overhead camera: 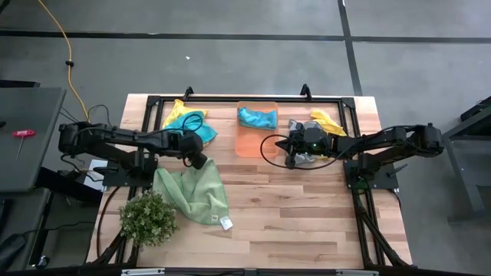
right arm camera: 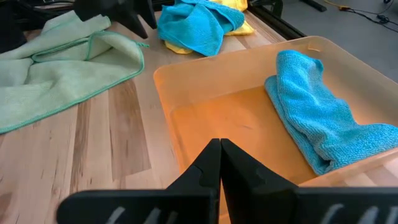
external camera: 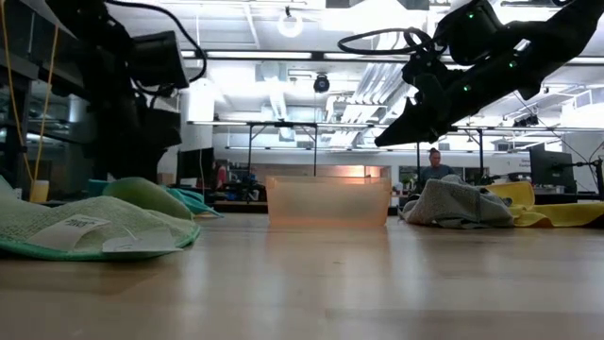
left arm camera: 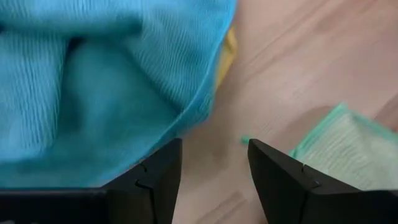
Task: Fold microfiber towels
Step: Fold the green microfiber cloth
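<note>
Left gripper (left arm camera: 211, 180) spread over bare wood between teal towel (left arm camera: 93, 81) and green towel's edge (left arm camera: 339, 146), right gripper (right arm camera: 219, 163) pressed together.

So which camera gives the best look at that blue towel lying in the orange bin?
The right wrist view: the blue towel fills the bin's far side, folds and weave plain. The high view shows it small from above. In the low view, the bin's cloudy wall hides it. The left wrist view doesn't show the bin.

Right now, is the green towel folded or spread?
Partly spread, not neatly folded: the green towel lies rumpled on the table, one edge doubled over.
</note>
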